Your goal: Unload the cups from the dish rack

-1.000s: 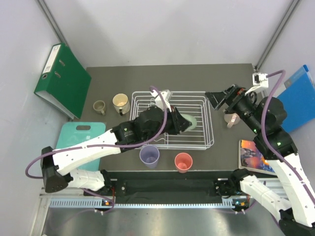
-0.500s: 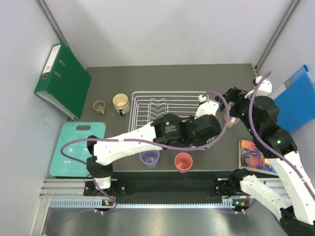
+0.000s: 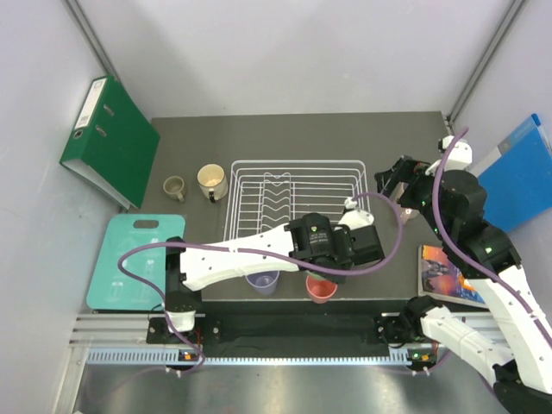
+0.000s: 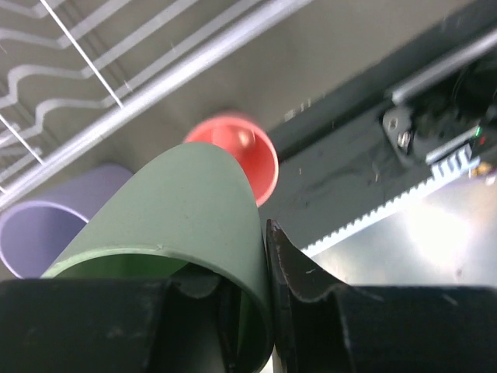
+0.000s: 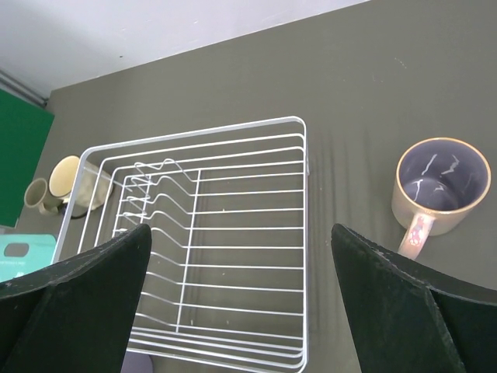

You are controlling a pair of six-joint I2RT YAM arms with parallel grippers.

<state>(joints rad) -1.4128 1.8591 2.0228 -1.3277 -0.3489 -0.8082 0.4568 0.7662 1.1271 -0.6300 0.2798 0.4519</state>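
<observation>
The white wire dish rack [image 3: 293, 203] stands mid-table and holds no cups; the right wrist view shows it bare [image 5: 233, 233]. My left gripper [image 3: 343, 257] [image 4: 248, 272] is shut on the rim of the mint-green cup [image 4: 178, 210], just in front of the rack's near right corner. Below it stand the pink cup [image 3: 321, 285] [image 4: 250, 151] and the lavender tumbler [image 3: 261, 278] [image 4: 35, 225]. The cream mug [image 3: 211, 181] and the olive-tan mug [image 3: 174, 187] stand left of the rack. My right gripper [image 3: 390, 179] [image 5: 245, 311] is open and empty above the rack's right side, beside the purplish cup [image 5: 441, 186].
A green binder [image 3: 108, 138] leans at the far left and a teal cutting board [image 3: 138, 259] lies at the near left. A blue folder [image 3: 517, 172] and a book [image 3: 444, 272] sit at the right. The toothed rail [image 4: 404, 194] runs along the table's front edge.
My left arm has carried the mint-green cup out of the rack, swung right and then toward the front edge beside the pink cup. My right gripper shifted slightly near the rack's right side.
</observation>
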